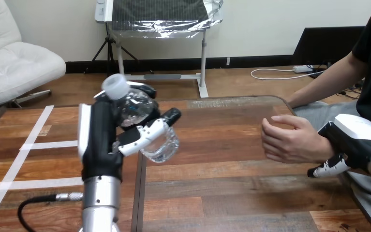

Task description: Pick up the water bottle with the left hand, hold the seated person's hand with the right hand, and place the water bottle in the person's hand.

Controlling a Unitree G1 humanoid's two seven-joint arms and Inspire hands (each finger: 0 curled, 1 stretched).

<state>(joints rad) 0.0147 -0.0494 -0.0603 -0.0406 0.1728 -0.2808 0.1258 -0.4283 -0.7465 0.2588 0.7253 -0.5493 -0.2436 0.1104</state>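
My left hand is raised over the left part of the table, its fingers and thumb curled round a clear water bottle. The bottle is tilted, with its white cap up and to the left, and it is clear of the tabletop. At the right, the person's hand hovers over the table edge, loosely cupped and empty. My right hand sits against the person's wrist, with its fingers curling under it. A wide gap separates the bottle from the person's hand.
The wooden table has a seam running down beside my left forearm. Strips of white tape mark its left part. The person sits past the table's right edge.
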